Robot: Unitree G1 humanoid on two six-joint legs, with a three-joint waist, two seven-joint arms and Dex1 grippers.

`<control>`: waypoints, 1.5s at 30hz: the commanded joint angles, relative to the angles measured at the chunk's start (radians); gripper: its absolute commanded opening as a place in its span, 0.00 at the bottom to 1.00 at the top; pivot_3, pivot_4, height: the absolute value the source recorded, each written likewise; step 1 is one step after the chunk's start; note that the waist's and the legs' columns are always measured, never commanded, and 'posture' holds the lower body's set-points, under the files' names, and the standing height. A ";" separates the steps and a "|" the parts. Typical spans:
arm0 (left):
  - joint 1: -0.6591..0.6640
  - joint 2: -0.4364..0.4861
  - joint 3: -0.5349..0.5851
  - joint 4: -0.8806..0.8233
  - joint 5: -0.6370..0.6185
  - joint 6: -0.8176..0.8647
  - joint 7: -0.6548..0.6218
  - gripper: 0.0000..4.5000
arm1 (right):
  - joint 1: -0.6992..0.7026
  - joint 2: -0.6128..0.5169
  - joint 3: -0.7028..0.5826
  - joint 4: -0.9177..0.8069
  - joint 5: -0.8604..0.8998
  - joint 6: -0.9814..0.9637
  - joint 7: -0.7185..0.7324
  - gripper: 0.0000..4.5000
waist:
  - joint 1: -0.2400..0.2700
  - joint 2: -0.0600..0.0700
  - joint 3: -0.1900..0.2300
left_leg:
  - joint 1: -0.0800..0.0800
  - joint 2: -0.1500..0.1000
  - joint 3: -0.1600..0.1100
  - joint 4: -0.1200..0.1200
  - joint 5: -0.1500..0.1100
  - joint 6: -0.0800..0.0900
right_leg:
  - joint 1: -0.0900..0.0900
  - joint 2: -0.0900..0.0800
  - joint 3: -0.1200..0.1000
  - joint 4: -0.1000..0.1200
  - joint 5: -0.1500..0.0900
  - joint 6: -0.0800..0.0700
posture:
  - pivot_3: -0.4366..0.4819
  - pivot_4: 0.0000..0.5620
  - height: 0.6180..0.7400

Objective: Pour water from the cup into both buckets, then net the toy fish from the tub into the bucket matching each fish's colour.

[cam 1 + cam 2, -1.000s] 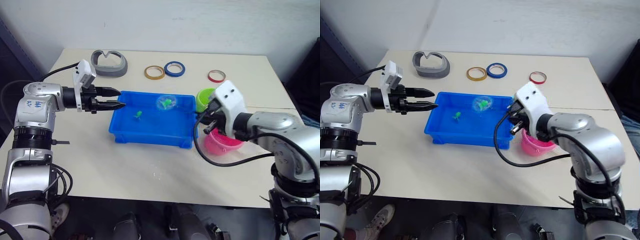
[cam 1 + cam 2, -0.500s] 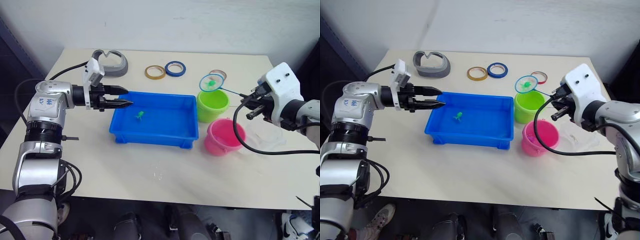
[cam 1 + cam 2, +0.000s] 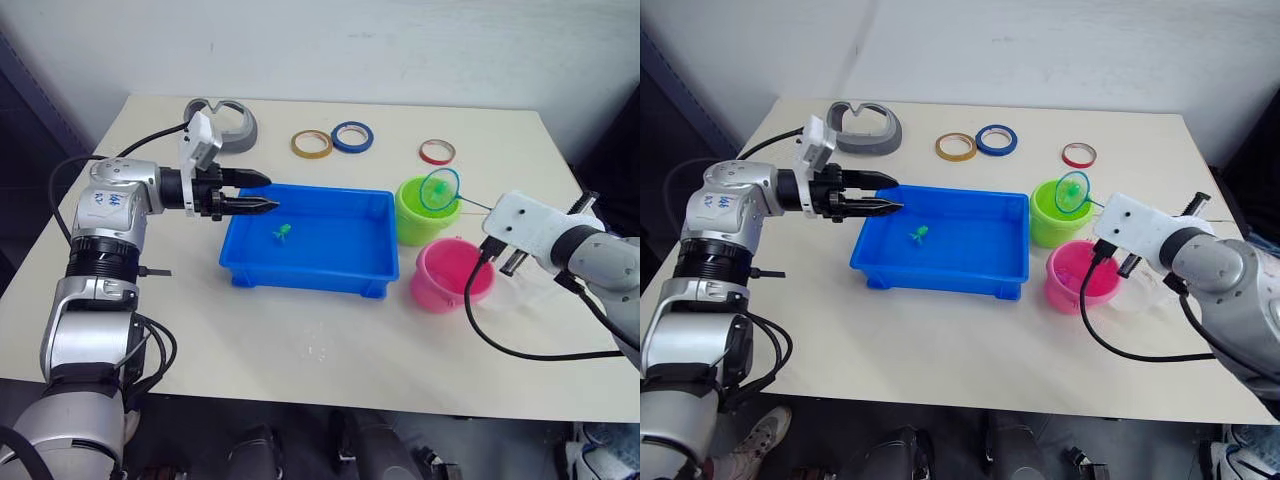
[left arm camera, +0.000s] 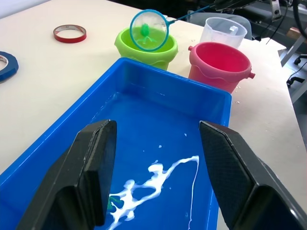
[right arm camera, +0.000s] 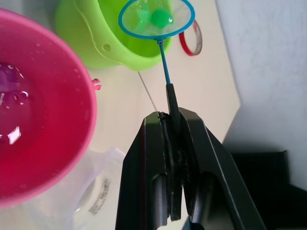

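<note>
The blue tub (image 3: 300,279) sits mid-table with one green toy fish (image 3: 283,232) lying in it. To its right stand the lime green bucket (image 3: 412,222) and the pink bucket (image 3: 450,280), with the clear cup (image 4: 224,31) just beyond the pink one. My right gripper (image 5: 171,115) is shut on the net's dark stick. The net's blue hoop (image 3: 439,188) hangs tilted over the green bucket's mouth with a green fish (image 5: 160,17) in its mesh. My left gripper (image 3: 262,192) is open and hovers over the tub's far left corner with nothing between its fingers.
Three tape rings lie at the back of the table: yellow (image 3: 309,145), blue (image 3: 351,136) and red (image 3: 435,151). A grey curved piece (image 3: 222,122) sits at the back left. Water pools in the pink bucket (image 5: 29,110).
My right arm lifted the net with a green fish out of the tub, swung it right and brought it down over the green bucket. The left gripper crept a little toward the tub.
</note>
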 commanded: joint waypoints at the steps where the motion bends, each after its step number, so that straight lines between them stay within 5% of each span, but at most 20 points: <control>1: -0.038 0.002 0.011 -0.001 -0.002 -0.015 -0.007 0.67 | 0.035 -0.036 0.016 -0.021 -0.150 -0.107 -0.042 0.00 | 0.004 0.000 0.000 | 0.000 0.000 0.000 0.000 0.000 0.000 | 0.000 0.000 0.000 0.000 0.000 0.000 | 0.48 0.27 0.61; 11: -0.042 -0.004 0.010 0.008 0.000 -0.023 -0.006 0.67 | 0.149 -0.092 0.086 0.077 -0.619 -0.400 -0.169 0.00 | 0.016 0.000 0.000 | 0.000 0.000 0.001 0.000 0.000 0.000 | 0.000 0.000 0.000 0.000 0.000 0.000 | 0.48 0.27 0.61; 27: -0.044 -0.006 0.010 0.010 0.000 -0.026 -0.012 0.67 | 0.262 -0.042 -0.034 0.126 -0.939 -0.569 -0.258 0.00 | 0.015 0.000 0.000 | 0.001 0.000 0.002 0.003 0.000 -0.001 | 0.000 0.000 0.001 0.003 0.000 0.000 | 0.48 0.27 0.61; 34: -0.049 0.000 0.012 0.023 0.005 -0.033 -0.008 0.67 | 0.225 0.062 -0.121 0.087 -0.828 -0.575 -0.140 0.00 | 0.014 0.000 0.000 | 0.001 0.000 0.002 0.007 0.000 -0.001 | 0.000 0.000 0.001 0.008 0.000 0.000 | 0.48 0.27 0.61; 45: -0.020 0.155 0.044 0.055 0.039 -0.065 0.009 0.67 | -0.154 0.371 -0.065 -0.064 -0.418 -0.179 0.334 0.00 | -0.009 -0.001 0.000 | 0.004 0.000 0.002 0.010 0.001 -0.003 | 0.000 0.001 0.002 0.015 0.000 -0.001 | 0.48 0.27 0.61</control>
